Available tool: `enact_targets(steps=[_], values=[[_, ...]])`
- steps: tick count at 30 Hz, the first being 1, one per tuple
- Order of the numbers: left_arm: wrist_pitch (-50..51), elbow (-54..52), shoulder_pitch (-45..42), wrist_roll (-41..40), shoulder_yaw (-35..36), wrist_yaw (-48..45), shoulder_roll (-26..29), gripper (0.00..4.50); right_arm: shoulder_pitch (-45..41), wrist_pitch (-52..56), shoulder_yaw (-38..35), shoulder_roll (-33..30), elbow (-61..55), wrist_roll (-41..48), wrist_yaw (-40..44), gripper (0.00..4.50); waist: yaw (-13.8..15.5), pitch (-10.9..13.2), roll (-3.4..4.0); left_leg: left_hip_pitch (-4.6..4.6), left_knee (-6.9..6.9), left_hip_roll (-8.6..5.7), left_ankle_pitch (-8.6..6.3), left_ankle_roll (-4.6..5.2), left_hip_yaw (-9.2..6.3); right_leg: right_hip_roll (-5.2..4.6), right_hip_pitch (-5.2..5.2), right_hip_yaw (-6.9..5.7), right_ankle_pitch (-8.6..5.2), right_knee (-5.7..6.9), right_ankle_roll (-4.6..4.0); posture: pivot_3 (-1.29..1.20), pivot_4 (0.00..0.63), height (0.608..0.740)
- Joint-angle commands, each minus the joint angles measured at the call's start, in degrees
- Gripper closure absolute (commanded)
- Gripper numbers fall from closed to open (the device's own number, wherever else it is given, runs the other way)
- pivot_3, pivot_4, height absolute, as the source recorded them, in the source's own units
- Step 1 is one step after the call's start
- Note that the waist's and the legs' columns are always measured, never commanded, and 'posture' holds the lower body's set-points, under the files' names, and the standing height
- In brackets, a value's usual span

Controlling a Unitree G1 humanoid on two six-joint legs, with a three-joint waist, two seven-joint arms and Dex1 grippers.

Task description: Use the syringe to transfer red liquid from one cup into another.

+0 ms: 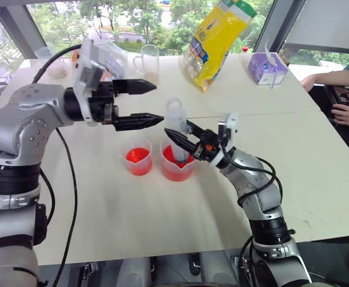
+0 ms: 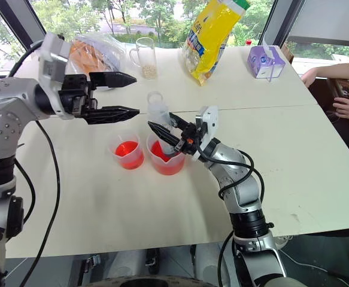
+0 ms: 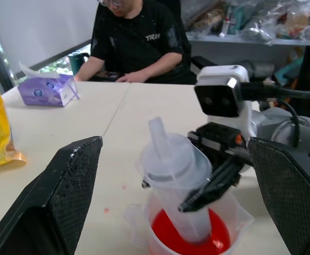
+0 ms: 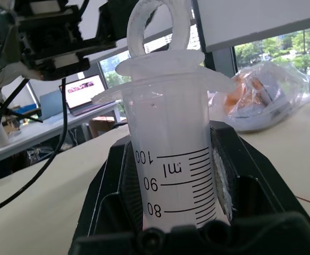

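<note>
Syringe (image 1: 177, 128) upright within right claw (image 1: 177, 133)

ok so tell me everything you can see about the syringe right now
The syringe is a large clear plastic barrel with printed volume marks, a wide finger flange and a ring-topped plunger pushed in. It stands nearly upright, tilted slightly, its lower end dipped into the red liquid in the spouted beaker. The right gripper is shut on its barrel. The left gripper hovers open beside its top, not touching.

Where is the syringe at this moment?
The syringe stands near the table's middle, clamped in the right end effector, its lower end inside the spouted beaker.
</note>
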Motion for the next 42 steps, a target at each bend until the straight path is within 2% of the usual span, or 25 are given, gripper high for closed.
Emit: enact_targets(steps=[1,11,14,21,32,42], values=[[-1.60,-0.27,-1.15,1.40,-0.79,1.20,-1.67,0.00,0.36,-1.68,0.96,-0.75,-0.53,-0.55,0.78,3.11,-0.02,0.00,0.00,0.00,0.00,-0.01,0.00,0.00,0.00,0.00,0.00,0.00,0.00,0.00,0.00,0.00,0.150,0.740],[-1.29,0.54,-0.94,2.45,-2.39,0.94,-4.96,0.00,0.01,-2.43,1.46,-1.49,-0.08,-1.15,0.82,3.11,-0.05,0.00,-0.01,0.03,0.00,0.02,0.01,-0.01,-0.01,0.05,0.01,0.01,0.00,0.01,0.00,0.00,0.150,0.740],[-1.31,0.53,-0.24,3.28,-3.02,0.54,-4.64,0.89,-0.40,-2.25,1.45,-1.50,-0.19,-1.13,0.76,3.11,-0.04,0.00,-0.01,0.04,0.00,0.02,0.01,-0.01,-0.01,0.05,0.03,0.01,0.00,0.01,0.00,0.00,0.150,0.740],[-0.75,-0.58,0.76,3.85,-4.12,-0.44,-3.89,4.47,-1.24,-2.09,1.38,-1.47,-0.19,-1.05,0.69,3.11,-0.05,0.00,-0.01,0.04,0.00,0.03,0.01,-0.02,-0.01,0.06,0.02,0.01,0.00,0.01,0.00,0.00,0.150,0.740],[-1.31,1.02,-3.28,3.18,-1.69,1.56,-4.87,4.47,-0.65,-1.95,1.96,-2.22,1.20,-1.05,1.94,3.11,0.01,0.00,-0.01,0.04,0.00,0.02,0.01,-0.02,-0.01,0.05,0.03,0.02,0.00,0.02,0.00,0.00,0.150,0.740],[-2.26,3.03,-6.51,3.66,-0.39,1.80,-4.45,4.47,-0.42,3.46,3.22,-3.96,1.43,0.71,3.45,3.11,-0.02,0.00,-0.01,0.04,0.00,0.02,0.01,-0.02,-0.01,0.06,0.03,0.01,0.00,0.02,0.00,0.00,0.150,0.740]])
